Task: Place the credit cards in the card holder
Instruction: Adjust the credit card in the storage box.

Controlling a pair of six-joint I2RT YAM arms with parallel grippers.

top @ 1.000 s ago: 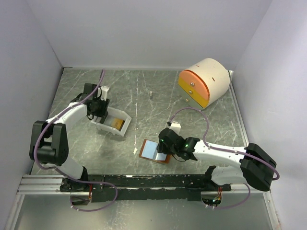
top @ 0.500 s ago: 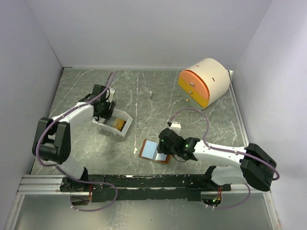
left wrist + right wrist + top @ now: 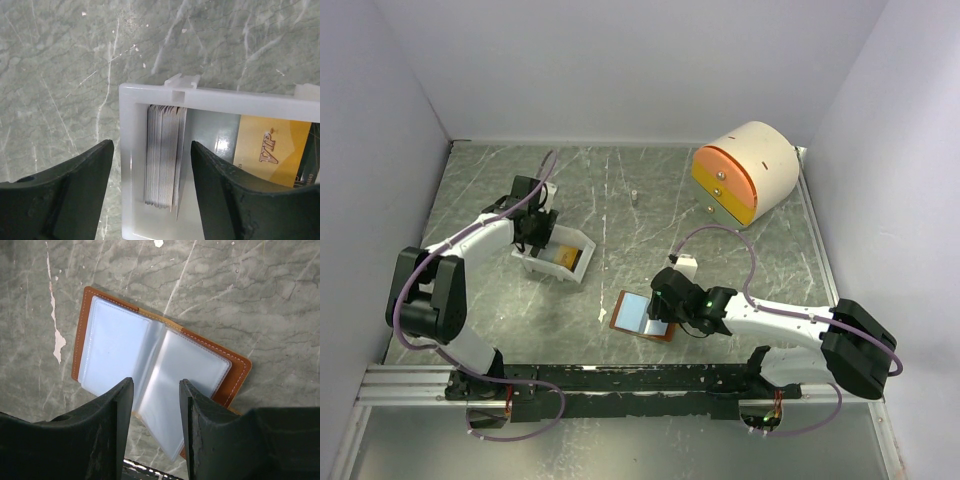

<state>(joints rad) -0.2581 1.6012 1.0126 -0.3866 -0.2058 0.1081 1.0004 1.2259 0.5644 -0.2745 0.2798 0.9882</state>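
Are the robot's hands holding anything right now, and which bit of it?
Nothing is held. The left gripper is open over the silver credit cards in the white tray; the right gripper is open above the card holder.

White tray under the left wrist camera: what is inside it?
A stack of silver-grey cards seen edge-on and a flat gold VIP card are inside the white tray. Whatever is under them is covered.

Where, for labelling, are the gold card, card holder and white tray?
gold card point(image 3: 270, 150): left wrist, printed face.
card holder point(image 3: 115, 346): right wrist, left pocket.
white tray point(image 3: 235, 100): left wrist, far rim.
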